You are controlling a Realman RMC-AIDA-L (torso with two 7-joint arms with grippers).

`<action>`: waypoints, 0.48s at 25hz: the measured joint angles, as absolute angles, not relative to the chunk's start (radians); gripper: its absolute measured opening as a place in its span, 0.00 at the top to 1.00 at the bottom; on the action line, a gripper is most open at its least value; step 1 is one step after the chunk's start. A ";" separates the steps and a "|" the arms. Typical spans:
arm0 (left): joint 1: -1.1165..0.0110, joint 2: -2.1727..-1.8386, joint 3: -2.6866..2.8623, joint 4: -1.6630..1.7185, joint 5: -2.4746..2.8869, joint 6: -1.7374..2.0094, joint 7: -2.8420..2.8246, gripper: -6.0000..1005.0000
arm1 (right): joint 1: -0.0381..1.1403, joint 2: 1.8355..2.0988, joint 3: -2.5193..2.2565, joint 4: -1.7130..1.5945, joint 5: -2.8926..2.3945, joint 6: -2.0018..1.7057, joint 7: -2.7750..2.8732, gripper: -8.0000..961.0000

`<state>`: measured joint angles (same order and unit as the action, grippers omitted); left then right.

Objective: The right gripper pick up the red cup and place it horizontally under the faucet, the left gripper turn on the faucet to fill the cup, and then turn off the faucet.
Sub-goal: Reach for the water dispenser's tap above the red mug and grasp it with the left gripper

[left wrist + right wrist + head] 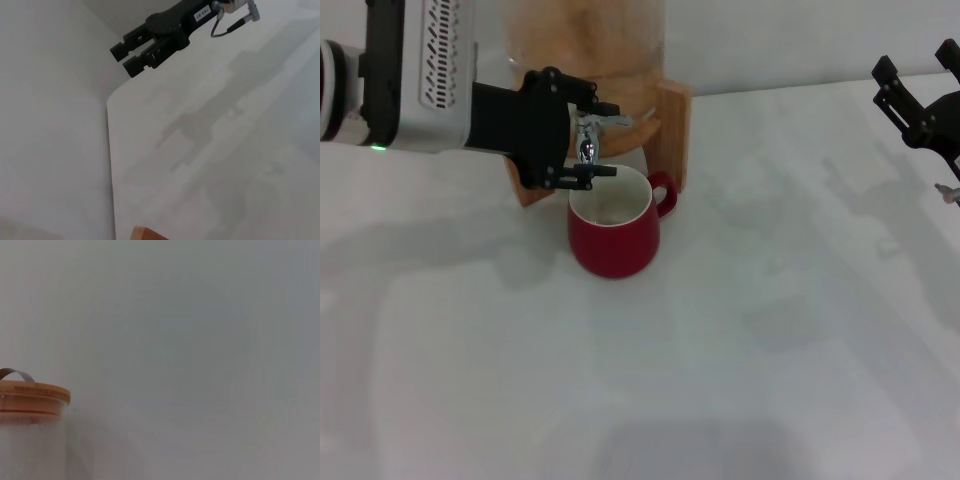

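Observation:
The red cup (614, 240) stands upright on the white table directly below the faucet (588, 138), its handle pointing right. In the head view my left gripper (597, 138) is closed on the faucet, one finger above the faucet's lever and one below its spout, just over the cup's rim. My right gripper (915, 62) hangs open and holding nothing at the far right, well away from the cup. The left wrist view shows that same right gripper (125, 58) over the table's far edge.
The drink dispenser's wooden frame (672, 130) holds a jar of amber liquid (585, 40) at the back of the table (740, 350). Its wooden lid (30, 390) shows in the right wrist view. A grey wall lies behind.

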<state>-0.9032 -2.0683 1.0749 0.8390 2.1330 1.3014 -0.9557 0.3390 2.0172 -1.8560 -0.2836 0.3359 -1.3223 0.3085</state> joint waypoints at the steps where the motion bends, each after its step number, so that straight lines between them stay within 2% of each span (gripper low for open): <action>1: -0.903 -2.067 1.075 0.845 2.134 1.301 -0.959 0.40 | 0.339 2.017 -1.856 -0.284 0.336 -1.322 0.308 0.15; 12: -0.907 -2.066 1.068 0.850 2.134 1.286 -0.946 0.40 | 0.345 2.017 -1.858 -0.283 0.336 -1.308 0.308 0.15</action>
